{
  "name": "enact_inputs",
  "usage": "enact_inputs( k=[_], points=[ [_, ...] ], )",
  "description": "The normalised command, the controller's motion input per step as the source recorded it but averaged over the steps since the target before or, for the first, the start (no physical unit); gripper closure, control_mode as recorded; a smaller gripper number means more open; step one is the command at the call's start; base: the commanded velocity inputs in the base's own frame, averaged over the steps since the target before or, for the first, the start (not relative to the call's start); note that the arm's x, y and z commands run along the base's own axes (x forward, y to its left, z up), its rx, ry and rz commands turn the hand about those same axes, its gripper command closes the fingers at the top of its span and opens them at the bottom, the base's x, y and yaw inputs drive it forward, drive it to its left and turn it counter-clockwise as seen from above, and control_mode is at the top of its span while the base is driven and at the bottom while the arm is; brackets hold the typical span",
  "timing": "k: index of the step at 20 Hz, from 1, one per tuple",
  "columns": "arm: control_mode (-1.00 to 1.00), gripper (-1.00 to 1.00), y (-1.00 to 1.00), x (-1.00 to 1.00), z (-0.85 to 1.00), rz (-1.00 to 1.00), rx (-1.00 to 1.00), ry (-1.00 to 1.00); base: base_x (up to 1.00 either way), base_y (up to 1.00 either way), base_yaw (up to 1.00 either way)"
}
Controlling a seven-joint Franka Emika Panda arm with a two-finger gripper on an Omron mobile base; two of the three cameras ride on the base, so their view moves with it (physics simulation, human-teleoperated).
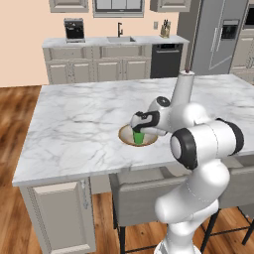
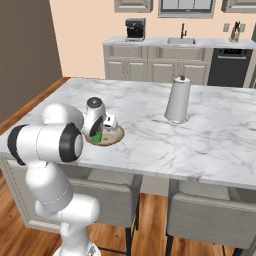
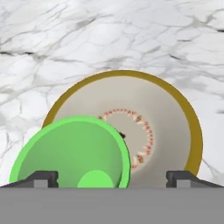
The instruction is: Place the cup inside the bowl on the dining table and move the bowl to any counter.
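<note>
The hand (image 3: pixel 112 179) is wide open — holding nothing. The cup (image 3: pixel 74 153) sits in the bowl (image 3: pixel 175 118) on the counter (image 3: pixel 109 35) — ready to move.

We see a home kitchen. Along the far wall runs a counter (image 1: pixel 114 42) with beige panelled cabinets, a sink with a black faucet (image 1: pixel 120 29), a coffee machine (image 1: pixel 74 30) and a dishwasher (image 1: pixel 166 59). A steel refrigerator (image 1: pixel 218 34) stands at the far right. Nearer is a marble island (image 1: pixel 74 124) with grey chairs (image 2: pixel 205 215), on a wooden floor (image 1: pixel 15 109).
</note>
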Motion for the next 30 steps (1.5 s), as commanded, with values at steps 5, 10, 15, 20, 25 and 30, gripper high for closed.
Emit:
enact_inputs(
  k=[5,10,15,20,25,30],
  points=[
    [-1.00,-1.00,-0.02,-0.15,0.17,0.00,0.00,-0.07,0.00,0.00,0.00],
    [-1.00,-1.00,-0.04,-0.06,0.32,0.00,0.00,-0.01,0.00,0.00,0.00],
    [-1.00,-1.00,-0.01,0.00,0.40,0.00,0.00,0.00,0.00,0.00,0.00],
    [-1.00,-1.00,-0.02,-0.01,0.45,0.00,0.00,0.00,0.00,0.00,0.00],
    [-1.00,-1.00,-0.24,-0.24,0.22,0.00,0.00,0.07,0.00,0.00,0.00],
    [-1.00,-1.00,-0.24,-0.21,0.00,0.00,0.00,0.19,0.00,0.00,0.00]
  ],
)
